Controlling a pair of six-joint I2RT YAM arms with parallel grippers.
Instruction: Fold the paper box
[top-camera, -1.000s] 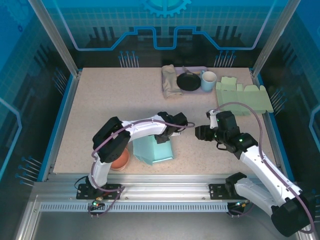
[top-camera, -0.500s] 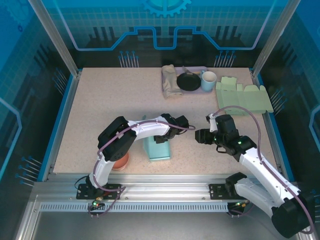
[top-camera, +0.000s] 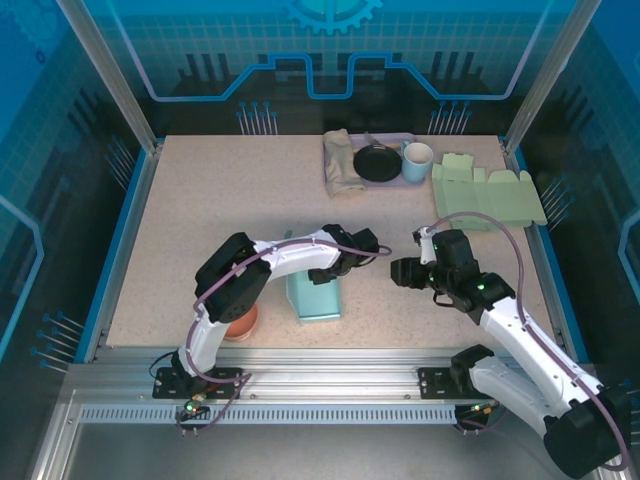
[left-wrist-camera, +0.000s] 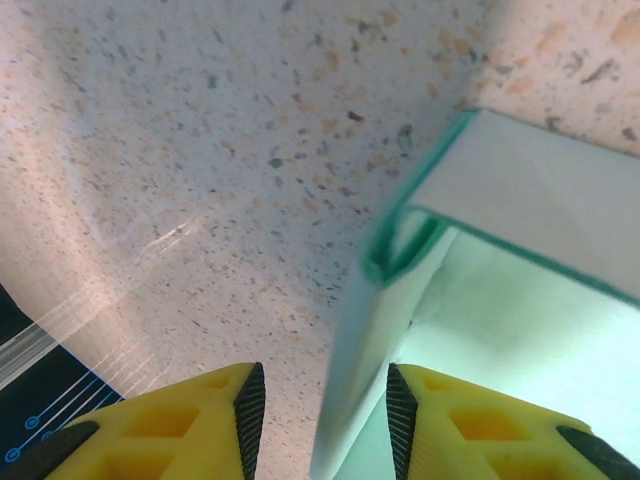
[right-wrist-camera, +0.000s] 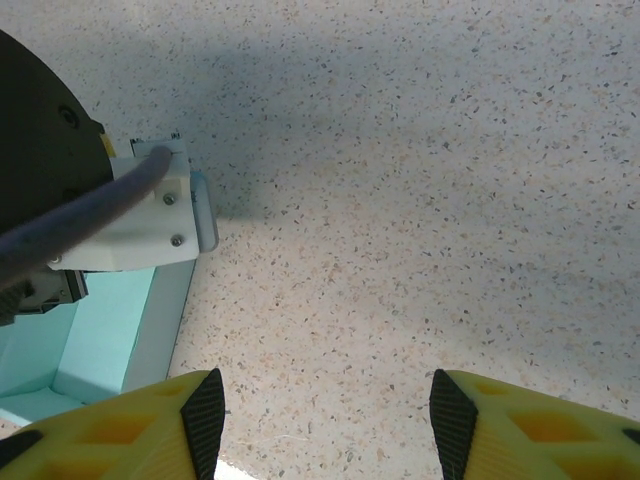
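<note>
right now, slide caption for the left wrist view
Left gripper, jaws apart, straddles a wall of the teal paper box on the table

The pale teal paper box (top-camera: 315, 300) stands near the front, left of centre, walls upright, seemingly open-topped.

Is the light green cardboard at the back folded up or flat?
Flat. The light green cardboard sheet lies spread on the table, flaps out, no walls standing.
</note>
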